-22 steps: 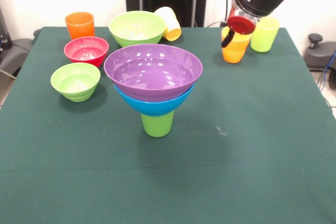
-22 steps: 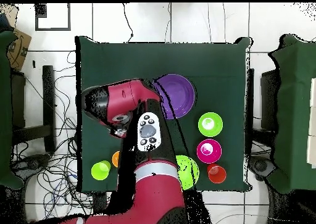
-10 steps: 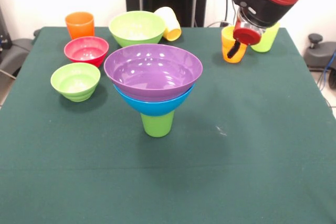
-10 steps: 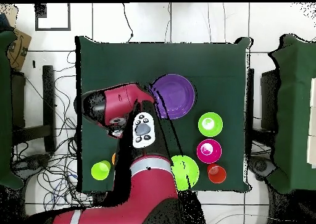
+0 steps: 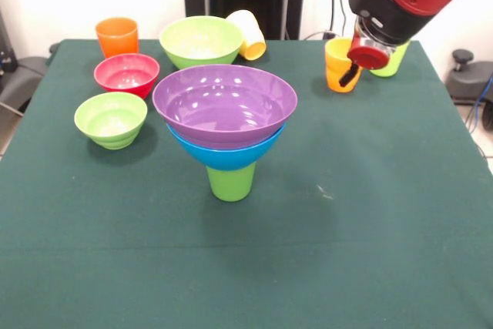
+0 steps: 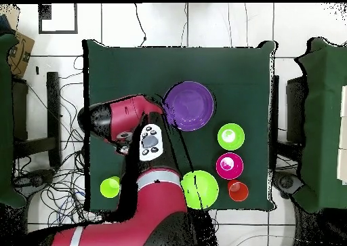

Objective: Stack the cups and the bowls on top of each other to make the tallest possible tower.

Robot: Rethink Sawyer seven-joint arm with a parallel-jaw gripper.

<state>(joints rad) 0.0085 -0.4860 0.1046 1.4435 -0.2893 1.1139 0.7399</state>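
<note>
- Tower (image 5: 225, 132): purple bowl (image 5: 224, 102) nested in blue bowl (image 5: 225, 156), both balanced on an upright green cup (image 5: 230, 181); stands mid-table, apart from everything else. Narrow base under wide bowls, so I judge it easy to tip.
- Gripper (image 5: 348, 75): mine, hanging at the far right corner of the table, right at the orange-yellow cup (image 5: 339, 64). One dark fingertip (image 5: 347, 76) shows against the cup's wall; whether my fingers are spread or closed, and whether they grip the cup, I cannot tell. In the overhead view my arm (image 6: 129, 118) covers this spot.
- Yellow-green cup (image 5: 390, 62): upright just behind the orange-yellow one, mostly hidden by my wrist.
- Pale cup (image 5: 247, 34): on its side, leaning against the large lime bowl (image 5: 201, 40), far centre.
- Orange cup (image 5: 117, 36): upright at the far left corner.
- Red bowl (image 5: 126, 73) and small lime bowl (image 5: 111, 118): open side up, left of the tower, near each other but not touching.
- Table (image 5: 370, 213): green cloth; near half bare.
- Judgement: early stage, three pieces stacked, seven loose. The orange-yellow cup looks like my next pick, probably for the purple bowl's hollow.
</note>
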